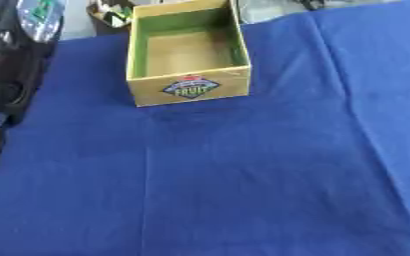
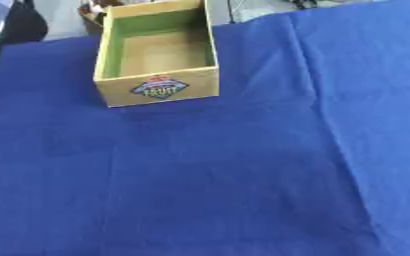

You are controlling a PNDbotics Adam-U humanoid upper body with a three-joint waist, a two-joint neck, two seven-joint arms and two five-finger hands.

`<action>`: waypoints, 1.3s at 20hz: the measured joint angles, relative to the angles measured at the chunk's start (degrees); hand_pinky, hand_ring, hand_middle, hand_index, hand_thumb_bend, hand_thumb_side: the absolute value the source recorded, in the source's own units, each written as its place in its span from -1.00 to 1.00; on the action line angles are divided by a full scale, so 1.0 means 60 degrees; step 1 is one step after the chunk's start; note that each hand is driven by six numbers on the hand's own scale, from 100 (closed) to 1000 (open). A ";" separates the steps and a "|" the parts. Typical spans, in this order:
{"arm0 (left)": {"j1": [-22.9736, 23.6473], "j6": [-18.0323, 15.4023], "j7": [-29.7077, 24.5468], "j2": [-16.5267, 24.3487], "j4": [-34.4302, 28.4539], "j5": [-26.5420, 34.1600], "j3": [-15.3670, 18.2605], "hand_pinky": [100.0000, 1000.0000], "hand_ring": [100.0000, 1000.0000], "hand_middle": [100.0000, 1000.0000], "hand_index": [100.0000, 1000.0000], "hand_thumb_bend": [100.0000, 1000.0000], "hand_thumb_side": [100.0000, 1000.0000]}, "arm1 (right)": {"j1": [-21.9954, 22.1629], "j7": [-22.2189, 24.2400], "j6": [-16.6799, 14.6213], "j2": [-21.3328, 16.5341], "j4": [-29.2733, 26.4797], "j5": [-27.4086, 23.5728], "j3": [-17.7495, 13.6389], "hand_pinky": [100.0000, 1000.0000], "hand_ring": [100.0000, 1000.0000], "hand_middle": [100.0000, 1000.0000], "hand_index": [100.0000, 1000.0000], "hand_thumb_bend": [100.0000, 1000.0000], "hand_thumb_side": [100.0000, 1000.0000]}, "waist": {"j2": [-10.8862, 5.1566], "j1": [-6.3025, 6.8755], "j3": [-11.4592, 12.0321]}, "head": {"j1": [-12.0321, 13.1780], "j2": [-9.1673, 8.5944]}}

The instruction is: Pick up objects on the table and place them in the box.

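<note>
A blue cloth [image 1: 243,175] covers the table. 1 open cardboard box [image 1: 188,88] with green inner walls stands upright at the far centre. The left arm [image 1: 7,65] occupies the left edge; its hand's state cannot be determined.

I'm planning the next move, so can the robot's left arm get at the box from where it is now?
Probably yes: the left arm sits at the left edge, only blue cloth lies between it and the box, whose top is open.
</note>
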 measured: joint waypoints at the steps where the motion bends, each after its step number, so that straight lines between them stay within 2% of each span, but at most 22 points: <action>1: -0.0026 -0.0052 0.0146 -0.0085 0.0201 -0.0153 -0.0087 -0.82 -0.33 -0.51 -0.06 -1.00 0.15 | -0.0023 0.0018 -0.0003 0.0001 0.0000 -0.0020 0.0008 0.15 0.25 -0.04 0.57 -1.00 0.19 | 0.0008 0.0000 -0.0013 | 0.0011 -0.0020; 5: -0.0028 -0.0251 0.0737 -0.0386 0.0965 -0.0745 -0.0411 -0.72 -0.25 -0.44 -0.01 -1.00 0.07 | -0.0054 0.0042 -0.0014 0.0005 0.0000 -0.0063 0.0009 0.15 0.25 -0.04 0.57 -1.00 0.20 | 0.0013 0.0000 -0.0084 | 0.0043 -0.0052; 7: -0.0017 -0.0394 0.1269 -0.0578 0.1426 -0.1439 -0.0501 -0.67 -0.21 -0.40 0.00 -1.00 0.11 | -0.0055 0.0042 -0.0014 0.0006 0.0000 -0.0066 0.0009 0.15 0.25 -0.04 0.57 -1.00 0.19 | 0.0015 -0.0002 -0.0104 | 0.0058 -0.0056; 10: 0.0056 -0.0943 0.2374 -0.1028 0.2422 -0.3111 -0.0462 -0.50 -0.07 -0.24 0.12 -1.00 0.32 | -0.0055 0.0040 -0.0013 0.0014 0.0000 -0.0085 0.0007 0.15 0.25 -0.04 0.57 -1.00 0.18 | 0.0016 -0.0004 -0.0108 | 0.0058 -0.0057; 11: 0.0072 -0.1160 0.2621 -0.1147 0.2703 -0.3441 -0.0413 -0.39 0.01 -0.15 0.19 -1.00 0.37 | -0.0055 0.0038 -0.0011 0.0016 0.0000 -0.0092 0.0006 0.15 0.25 -0.04 0.57 -1.00 0.18 | 0.0016 -0.0004 -0.0108 | 0.0055 -0.0057; 13: 0.0080 -0.1569 0.2848 -0.1300 0.3107 -0.3754 -0.0333 -0.05 0.29 0.16 0.48 -0.98 0.63 | -0.0055 0.0035 -0.0009 0.0022 0.0000 -0.0097 0.0005 0.15 0.25 -0.04 0.57 -1.00 0.18 | 0.0016 -0.0004 -0.0106 | 0.0048 -0.0056; 15: 0.0091 -0.1924 0.2726 -0.1353 0.3332 -0.3772 -0.0283 0.27 0.61 0.58 0.83 -0.43 0.96 | -0.0055 0.0033 -0.0009 0.0028 0.0000 -0.0103 0.0005 0.15 0.25 -0.04 0.57 -1.00 0.18 | 0.0016 -0.0006 -0.0105 | 0.0030 -0.0054; 16: 0.0103 -0.2074 0.2580 -0.1375 0.3397 -0.3764 -0.0258 0.38 0.70 0.71 0.95 -0.21 1.00 | -0.0055 0.0032 -0.0009 0.0029 0.0000 -0.0107 0.0005 0.15 0.25 -0.04 0.57 -1.00 0.18 | 0.0015 -0.0009 -0.0105 | 0.0018 -0.0053; 19: 0.0145 -0.2335 0.2051 -0.1380 0.3478 -0.3745 -0.0205 0.66 0.92 0.94 1.00 0.30 1.00 | -0.0055 0.0031 -0.0010 0.0029 0.0000 -0.0123 0.0004 0.15 0.25 -0.04 0.57 -1.00 0.18 | 0.0015 -0.0034 -0.0107 | 0.0001 -0.0052; 20: 0.0148 -0.2340 0.1910 -0.1380 0.3475 -0.3744 -0.0176 0.68 0.93 0.96 1.00 0.34 1.00 | -0.0054 0.0030 -0.0010 0.0030 0.0000 -0.0127 0.0004 0.15 0.25 -0.04 0.57 -1.00 0.18 | 0.0015 -0.0044 -0.0107 | -0.0004 -0.0051; 21: 0.0151 -0.2303 0.1808 -0.1380 0.3444 -0.3744 -0.0143 0.68 0.94 0.99 1.00 0.32 1.00 | -0.0053 0.0030 -0.0010 0.0030 0.0000 -0.0130 0.0004 0.15 0.25 -0.04 0.57 -1.00 0.18 | 0.0015 -0.0052 -0.0108 | -0.0007 -0.0050; 23: 0.0159 -0.2124 0.1739 -0.1380 0.3305 -0.3744 -0.0065 0.59 0.88 0.94 1.00 0.14 1.00 | -0.0053 0.0029 -0.0011 0.0030 0.0000 -0.0133 0.0002 0.15 0.25 -0.04 0.57 -1.00 0.18 | 0.0014 -0.0056 -0.0108 | -0.0007 -0.0050; 24: 0.0166 -0.2007 0.1782 -0.1380 0.3218 -0.3727 -0.0033 0.51 0.82 0.84 1.00 -0.10 1.00 | -0.0051 0.0029 -0.0012 0.0031 0.0000 -0.0134 0.0001 0.15 0.25 -0.04 0.57 -1.00 0.18 | 0.0011 -0.0057 -0.0107 | -0.0007 -0.0049; 25: 0.0174 -0.1886 0.1878 -0.1378 0.3104 -0.3681 -0.0003 0.38 0.70 0.66 0.86 -0.65 1.00 | -0.0048 0.0029 -0.0011 0.0031 0.0000 -0.0134 0.0000 0.15 0.25 -0.04 0.57 -1.00 0.19 | 0.0008 -0.0061 -0.0099 | -0.0007 -0.0048; 26: 0.0183 -0.1740 0.2033 -0.1373 0.2949 -0.3604 0.0034 0.26 0.58 0.51 0.77 -0.60 1.00 | -0.0044 0.0028 -0.0011 0.0031 0.0000 -0.0135 -0.0001 0.16 0.25 -0.04 0.57 -1.00 0.18 | 0.0000 -0.0070 -0.0083 | -0.0010 -0.0045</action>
